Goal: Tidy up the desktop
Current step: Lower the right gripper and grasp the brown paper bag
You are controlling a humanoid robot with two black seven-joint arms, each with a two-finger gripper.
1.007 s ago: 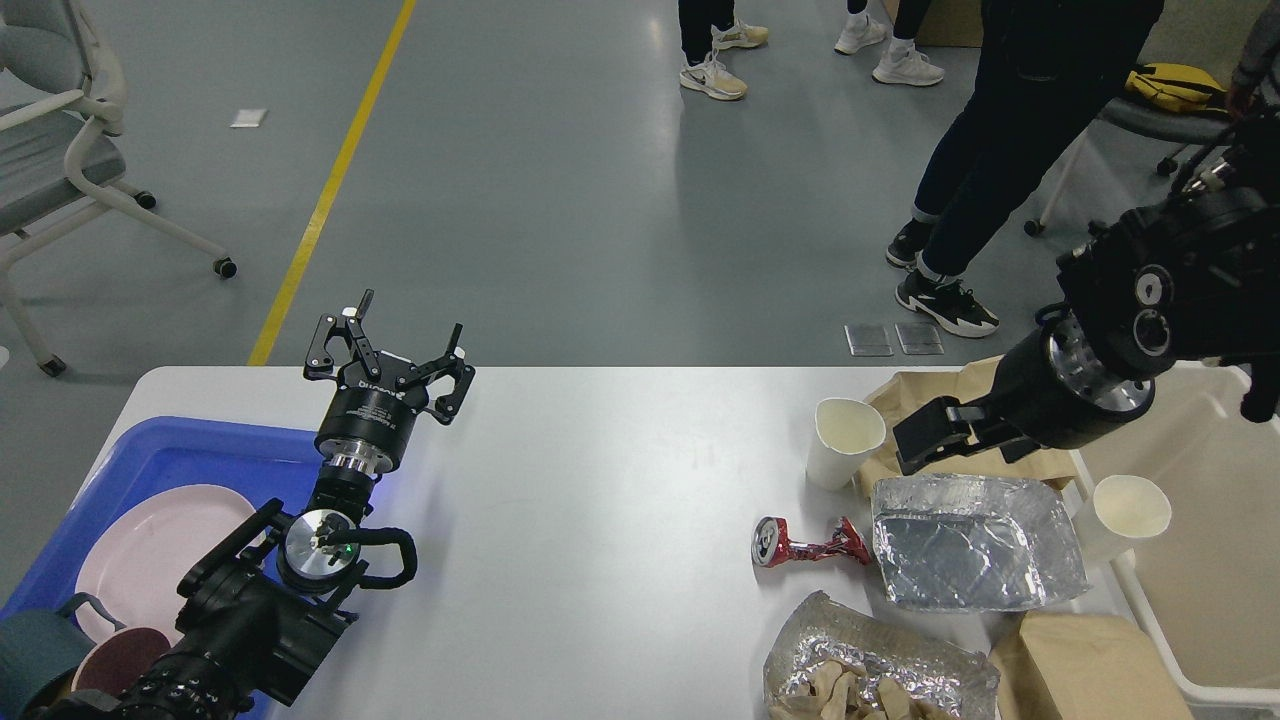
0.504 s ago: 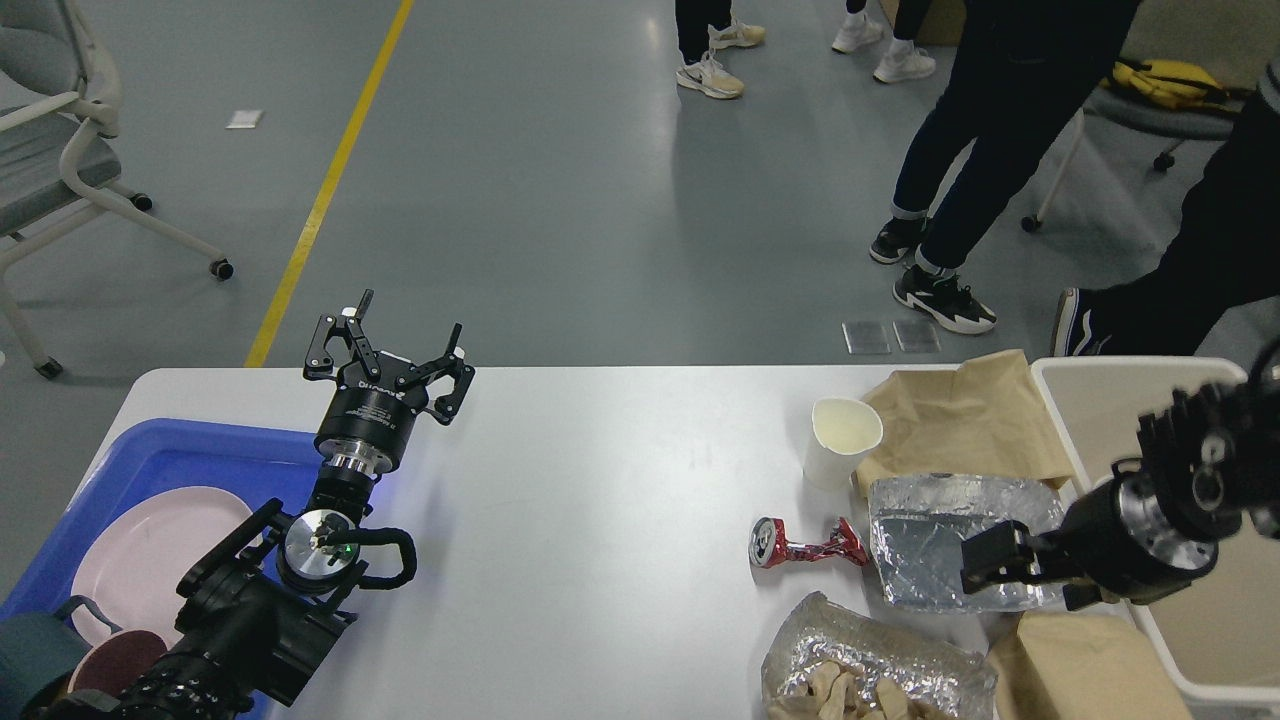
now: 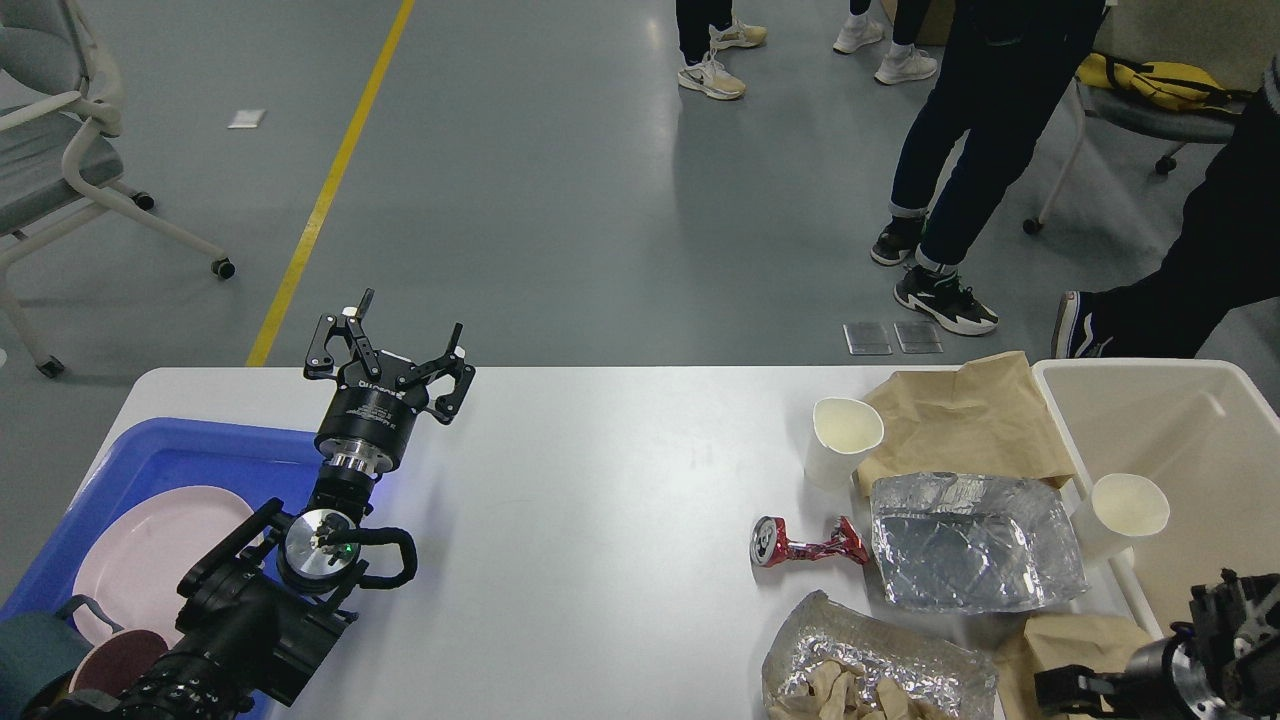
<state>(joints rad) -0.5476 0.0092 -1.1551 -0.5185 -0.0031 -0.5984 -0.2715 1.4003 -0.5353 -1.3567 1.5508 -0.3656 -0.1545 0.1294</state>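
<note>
The desktop (image 3: pixel 600 520) fills the lower half of my view, a wide white surface with rounded corners, its middle stretch bare. At its right end sits a beige bin (image 3: pixel 1150 420), and at its left end a blue tray (image 3: pixel 150 460) holding a pink plate (image 3: pixel 150 550), with a dark red dish and a grey-blue cup at the tray's near corner.

My left arm reaches up over the tray's right edge, and my left gripper (image 3: pixel 398 340) hangs above the far left part of the surface with its fingers spread wide, holding nothing. My right gripper (image 3: pixel 1060 692) shows only at the bottom right corner, low and dark beside a brown paper bag (image 3: pixel 1090 640); I cannot tell whether its fingers are apart or together.

The clutter is all on the right. A crumpled brown paper sheet (image 3: pixel 960 420) lies against the bin. Just in front of it rests a foil container (image 3: pixel 970 550), and nearer to me a second foil container (image 3: pixel 880 670) stuffed with crumpled paper. A white paper cup (image 3: pixel 842 440) stands touching the brown sheet's left edge; another paper cup (image 3: pixel 1120 515) leans at the bin's rim. A crushed red can (image 3: pixel 805 545) lies just left of the first foil container.
</note>
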